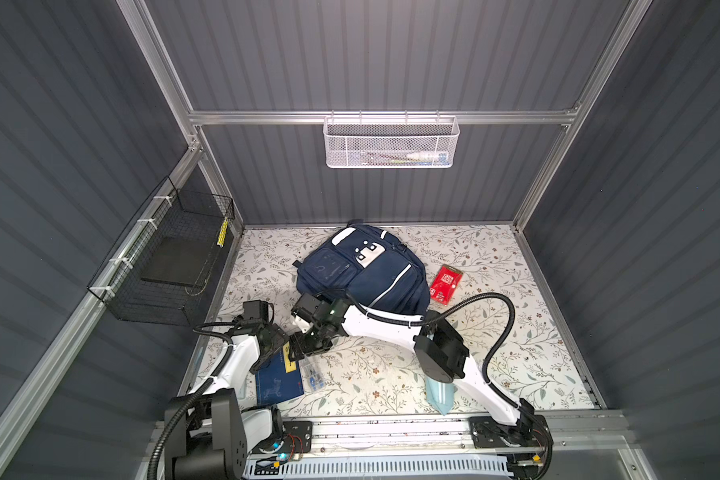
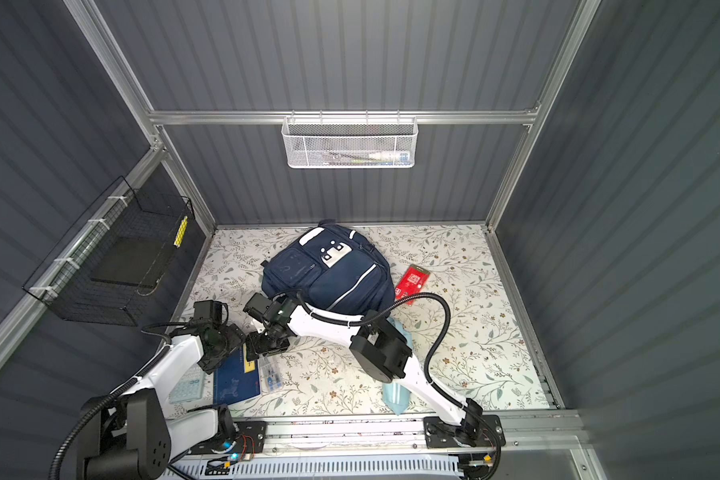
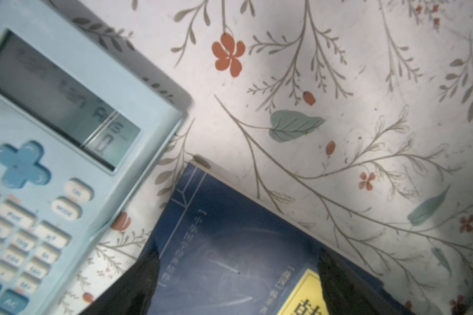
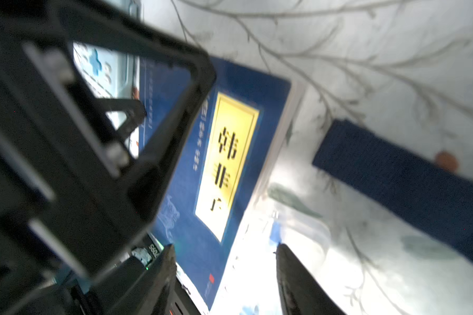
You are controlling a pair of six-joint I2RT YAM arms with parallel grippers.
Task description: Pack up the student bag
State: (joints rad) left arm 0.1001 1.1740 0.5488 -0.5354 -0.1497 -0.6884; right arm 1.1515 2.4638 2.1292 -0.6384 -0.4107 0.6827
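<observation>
**Grippers side by side over the book, bag at the back of the mat**

Bag (image 1: 362, 274) lay flat in both top views, front pocket and white stripe up, at the back middle of the floral mat (image 1: 495, 332), its top close to the rear wall. The right forearm crossed just in front of its near edge.

Both arms reached to the near left corner. There a blue book (image 1: 277, 382) with a yellow label lay flat, with a pale-blue calculator (image 2: 186, 386) just beside it on the left and a small clear box (image 1: 312, 374) just beside it on the right.

The left gripper (image 3: 238, 283) hung low over the book's upper end – jaws spread wide, the cover showing between them, nothing held. The right gripper (image 4: 230, 261) sat right next to it, above the book's right edge. Its jaws stood apart too, with the book's edge, part of the clear box and the mat below in the gap. That wrist view was blurred, and the left gripper's black body filled much of it.

A red packet (image 1: 445, 284) lay on the mat just right of the bag. A light-blue pouch (image 1: 441, 395) lay near the front edge, partly under the right arm.
</observation>
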